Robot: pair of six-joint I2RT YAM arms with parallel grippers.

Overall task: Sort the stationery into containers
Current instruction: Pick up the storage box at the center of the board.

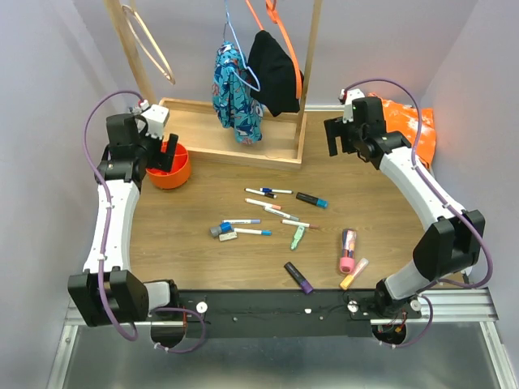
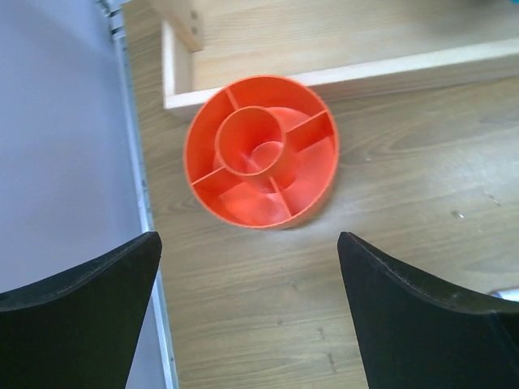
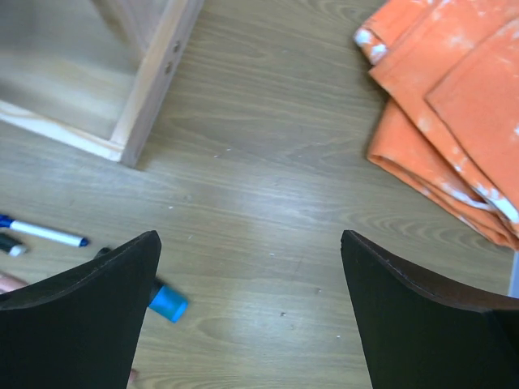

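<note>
Divided round orange cup (image 2: 243,203), white pens (image 1: 253,232) scattered, left tool (image 2: 247,235) and right tool (image 3: 250,235) spread wide, empty

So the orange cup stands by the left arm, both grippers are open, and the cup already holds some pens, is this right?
One thing is wrong: the orange cup holds nothing; the left wrist view shows all its compartments bare. It does stand by the left arm, and the left gripper and right gripper are open.

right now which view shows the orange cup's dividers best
Left wrist view looks straight down into the orange cup, dividers clear. Top external shows it small, partly behind the left arm. Right wrist misses it.
</note>
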